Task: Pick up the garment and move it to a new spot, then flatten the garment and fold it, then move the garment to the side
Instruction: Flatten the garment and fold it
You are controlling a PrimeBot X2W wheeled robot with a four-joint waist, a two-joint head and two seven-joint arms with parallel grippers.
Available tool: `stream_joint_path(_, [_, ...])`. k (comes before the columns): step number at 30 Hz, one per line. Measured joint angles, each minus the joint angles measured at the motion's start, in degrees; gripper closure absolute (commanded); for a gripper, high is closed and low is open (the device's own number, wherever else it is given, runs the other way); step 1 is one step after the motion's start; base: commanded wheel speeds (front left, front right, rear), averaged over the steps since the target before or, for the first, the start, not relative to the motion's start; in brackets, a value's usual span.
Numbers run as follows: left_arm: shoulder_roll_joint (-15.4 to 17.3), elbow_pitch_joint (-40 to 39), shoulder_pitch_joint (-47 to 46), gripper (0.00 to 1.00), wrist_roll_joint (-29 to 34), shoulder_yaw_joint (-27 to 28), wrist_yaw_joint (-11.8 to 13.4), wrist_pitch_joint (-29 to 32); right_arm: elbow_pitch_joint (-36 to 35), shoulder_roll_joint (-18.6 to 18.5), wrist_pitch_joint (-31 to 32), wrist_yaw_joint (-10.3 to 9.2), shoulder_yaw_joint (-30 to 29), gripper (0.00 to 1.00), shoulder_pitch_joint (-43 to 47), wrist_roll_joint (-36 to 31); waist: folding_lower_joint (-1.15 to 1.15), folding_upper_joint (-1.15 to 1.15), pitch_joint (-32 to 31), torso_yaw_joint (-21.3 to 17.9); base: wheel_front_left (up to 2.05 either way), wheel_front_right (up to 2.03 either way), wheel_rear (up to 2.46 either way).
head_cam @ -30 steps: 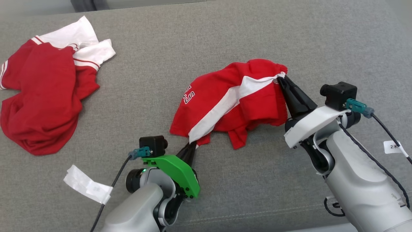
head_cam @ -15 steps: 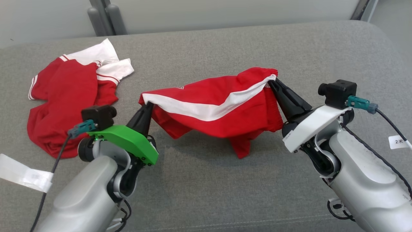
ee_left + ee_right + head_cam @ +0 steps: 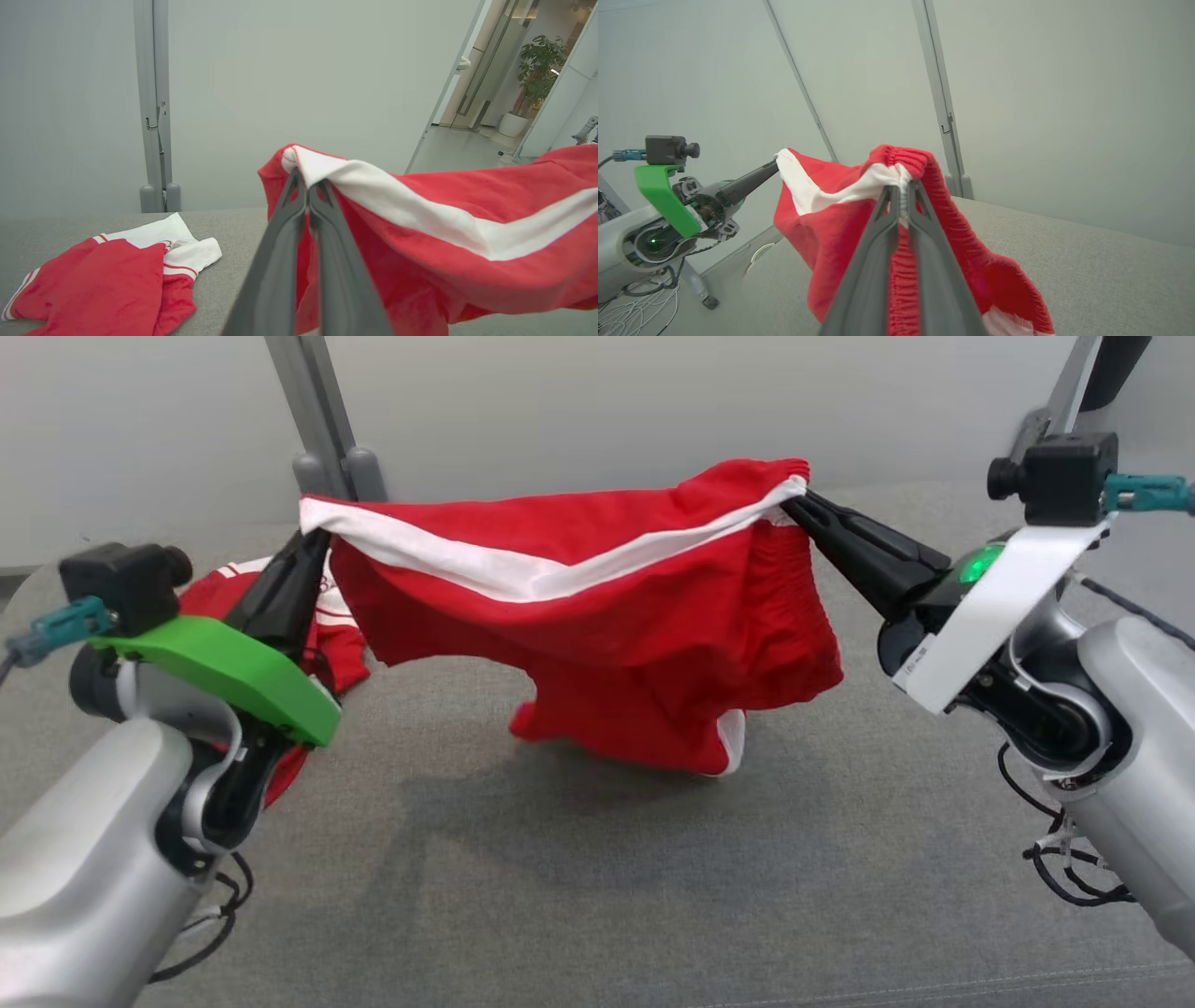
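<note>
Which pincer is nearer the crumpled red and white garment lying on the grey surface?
Left. The left pincer holds one end of the shorts close by the lying garment; the right pincer grips the other end, well away.

Left gripper (image 3: 316,535), right gripper (image 3: 794,505) high, wide apart, both clamped
</note>
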Motion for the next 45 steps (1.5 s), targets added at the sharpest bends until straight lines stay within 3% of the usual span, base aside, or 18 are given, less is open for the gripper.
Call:
stream_joint_path(7, [6.1, -12.7, 0.0, 1.0, -5.4, 5.6, 0.7, 3.9, -12.1, -5.0, 5.2, 0.0, -6.4, 1.0, 0.4, 11.9, 0.0, 0.0, -0.9, -1.4, 0.0, 0.0, 0.0])
stream_joint_path(12, [10.4, -21.8, 3.6, 1.0, -9.4, 9.5, 1.5, 6.1, -19.9, -6.9, 7.2, -0.31, -11.3, 1.0, 7.4, 22.8, 0.0, 0.0, -0.2, -2.1, 0.0, 0.0, 0.0])
stream_joint_path(19, [14.6, -29.4, 6.7, 1.0, -13.2, 12.8, 2.3, 10.0, -25.8, -9.7, 8.7, -4.54, -15.7, 1.0, 11.1, 29.1, 0.0, 0.0, 1.9, -2.5, 0.0, 0.0, 0.0])
stream_joint_path(23, [15.6, -29.7, 6.7, 1.0, -17.7, 14.3, 2.3, 13.5, -24.8, -9.1, 9.1, -7.05, -16.9, 1.0, 10.2, 29.7, 0.0, 0.0, 4.3, -2.5, 0.0, 0.0, 0.0])
stream_joint_path(27, [15.6, -25.4, 3.9, 1.0, -19.7, 14.5, 2.3, 17.2, -20.4, -4.7, 9.1, -9.95, -16.0, 1.0, 4.6, 29.6, 0.0, 0.0, 7.2, -2.3, 0.0, 0.0, 0.0])
stream_joint_path(32, [14.2, -17.0, -5.6, 1.0, -19.4, 15.0, 2.3, 20.6, -12.6, -0.1, 7.6, -13.83, -15.4, 1.0, -5.9, 24.9, 0.0, 0.0, 10.9, -1.7, 0.0, 0.0, 0.0])
stream_joint_path(37, [8.5, -10.5, -16.2, 1.0, -16.2, 14.7, 2.3, 20.7, -5.6, 4.5, 2.5, -14.33, -15.9, 1.0, -17.2, 17.7, 0.0, 0.0, 14.8, -0.5, 0.0, 0.0, 0.0])
stream_joint_path(40, [5.0, -7.5, -21.8, 1.0, -12.5, 15.7, 2.3, 17.4, -2.9, 6.4, -1.0, -14.3, -16.1, 1.0, -23.3, 12.9, 0.0, 0.0, 17.1, 0.2, 0.0, 0.0, 0.0])
stream_joint_path(45, [3.8, -8.0, -25.2, 1.0, -3.8, 14.2, 2.3, 12.5, -1.4, 8.7, -5.0, -14.29, -15.8, 1.0, -27.9, 9.9, 0.01, 0.0, 21.2, 1.2, 0.0, 0.0, 0.0])
